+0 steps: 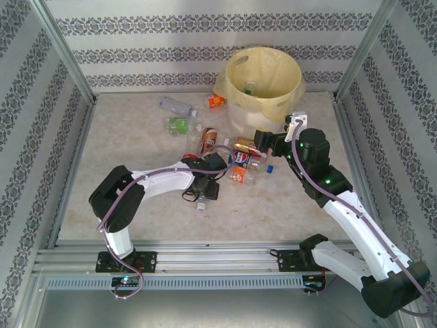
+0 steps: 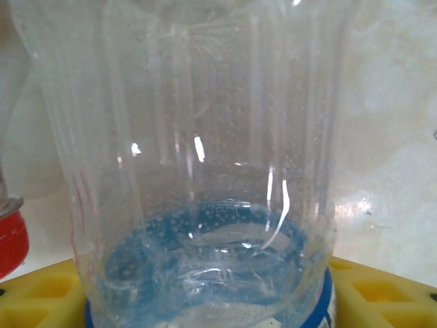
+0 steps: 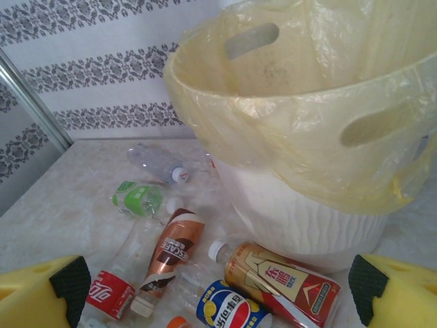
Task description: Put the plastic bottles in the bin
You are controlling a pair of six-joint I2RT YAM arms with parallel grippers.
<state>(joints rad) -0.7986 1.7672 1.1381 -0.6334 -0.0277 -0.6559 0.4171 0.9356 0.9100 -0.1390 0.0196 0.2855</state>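
Observation:
A clear plastic bottle [image 2: 198,171] with a blue label takes up most of the left wrist view, its sides pressed between the yellow fingers [image 2: 41,297] of my left gripper [image 2: 205,304], which is shut on it. From above, that left gripper [image 1: 205,186] is low on the table, left of the bottle pile [image 1: 242,160]. My right gripper [image 3: 218,301] hangs open over a brown bottle [image 3: 171,249], a blue-labelled bottle [image 3: 229,307] and a gold-and-red one [image 3: 283,283], just in front of the bin [image 3: 307,102]. The bin [image 1: 263,82] is white with a pale yellow bag.
More bottles lie left of the bin: an orange-labelled one [image 1: 217,101], a clear one [image 1: 174,106], a green-labelled one [image 1: 179,126]. A bottle with a blue cap [image 1: 270,169] lies in the pile. Patterned walls and metal posts enclose the table [image 1: 136,205].

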